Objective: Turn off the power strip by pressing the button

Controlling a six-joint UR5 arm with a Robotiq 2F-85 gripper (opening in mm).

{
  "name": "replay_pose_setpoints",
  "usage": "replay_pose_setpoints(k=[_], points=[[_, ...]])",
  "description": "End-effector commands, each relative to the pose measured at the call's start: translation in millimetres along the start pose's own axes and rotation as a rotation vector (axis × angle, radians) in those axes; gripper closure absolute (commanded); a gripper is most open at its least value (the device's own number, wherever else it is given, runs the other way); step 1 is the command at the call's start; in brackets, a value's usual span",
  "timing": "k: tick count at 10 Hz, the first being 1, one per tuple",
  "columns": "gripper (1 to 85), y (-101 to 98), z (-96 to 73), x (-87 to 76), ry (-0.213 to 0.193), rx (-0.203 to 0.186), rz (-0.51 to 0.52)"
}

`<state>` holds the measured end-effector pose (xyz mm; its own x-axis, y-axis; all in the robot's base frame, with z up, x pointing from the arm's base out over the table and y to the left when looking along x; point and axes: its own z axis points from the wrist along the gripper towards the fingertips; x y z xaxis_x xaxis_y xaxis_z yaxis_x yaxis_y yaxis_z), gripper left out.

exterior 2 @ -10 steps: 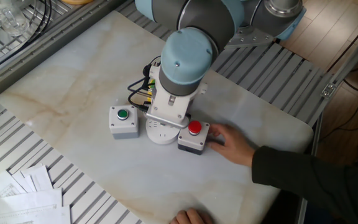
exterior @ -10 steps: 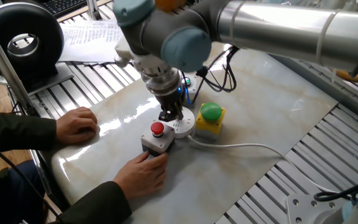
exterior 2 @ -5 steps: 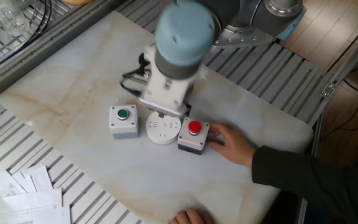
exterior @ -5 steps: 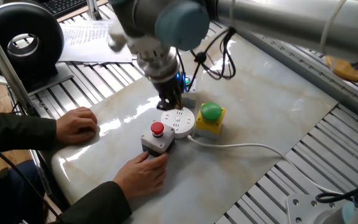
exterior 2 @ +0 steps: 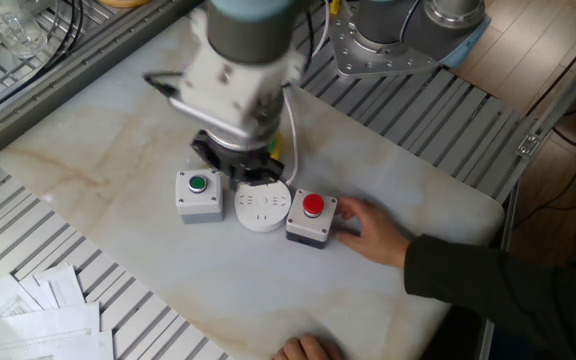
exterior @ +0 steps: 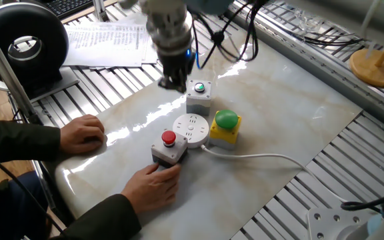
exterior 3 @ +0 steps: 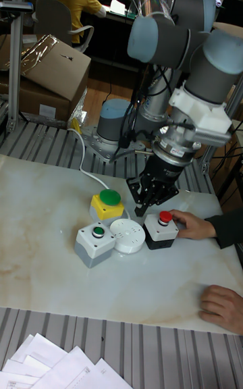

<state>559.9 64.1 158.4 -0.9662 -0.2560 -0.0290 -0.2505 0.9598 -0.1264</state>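
Note:
The power strip [exterior: 191, 129] is a flat round white disc with dark slots, lying between three button boxes; it also shows in the other fixed view [exterior 2: 263, 208] and the tall view [exterior 3: 127, 235]. Its white cord [exterior: 259, 157] trails off to the right. My gripper [exterior: 173, 81] hangs above the table behind the strip, clear of it and touching nothing. In the other fixed view the gripper [exterior 2: 238, 166] hovers just over the strip's far edge, and in the tall view the gripper [exterior 3: 147, 202] is above and behind it. The tall view shows the fingertips closed together.
A grey box with a red button [exterior: 169, 147] touches the strip, and a person's hand [exterior: 153, 185] holds it. A second hand [exterior: 82, 133] rests at the left. A yellow box with a green dome [exterior: 225, 127] and a grey box with a small green button [exterior: 199, 94] flank the strip. Papers [exterior: 105, 41] lie behind.
The gripper was down on the power strip's face one second ago. It has since lifted off and moved up and back, away from the strip. The hands and boxes stayed put.

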Motion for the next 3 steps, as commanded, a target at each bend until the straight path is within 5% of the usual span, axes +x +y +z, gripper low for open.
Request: replay_pose_setpoints(k=[1, 3], points=[[84.7, -18.4, -22.7, -21.4, -0.074, 0.002, 0.016], [84.7, -23.9, -23.3, -23.8, -0.083, 0.023, 0.008]])
